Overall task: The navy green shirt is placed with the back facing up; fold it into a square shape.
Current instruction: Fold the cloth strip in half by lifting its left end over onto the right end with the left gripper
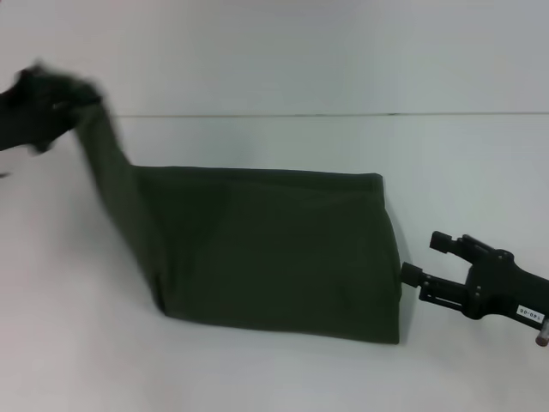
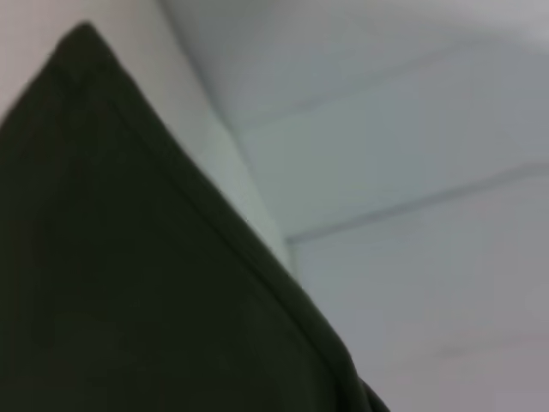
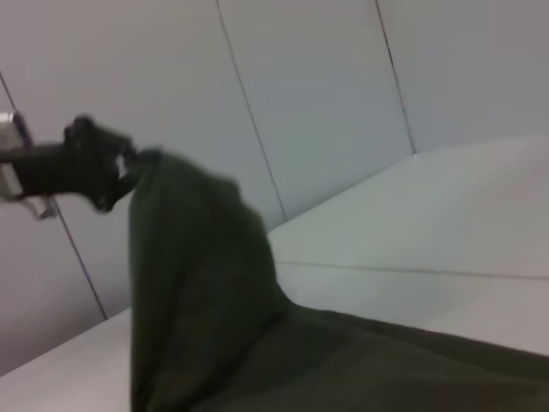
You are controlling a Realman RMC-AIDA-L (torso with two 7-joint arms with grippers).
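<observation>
The navy green shirt [image 1: 274, 253] lies partly folded on the white table [image 1: 463, 163], a dark olive slab in the middle. Its left end is pulled up in a taut strip to my left gripper [image 1: 73, 101], which is shut on the cloth high above the table at the far left. The shirt fills the lower left of the left wrist view [image 2: 129, 275]. In the right wrist view the lifted cloth [image 3: 189, 275] hangs from the left gripper [image 3: 116, 167]. My right gripper [image 1: 422, 262] is open and empty, low by the shirt's right edge, just apart from it.
A seam in the table runs across the back [image 1: 343, 114]. Panelled white walls stand behind the table [image 3: 326, 94]. Bare table surface lies in front of the shirt and to its right.
</observation>
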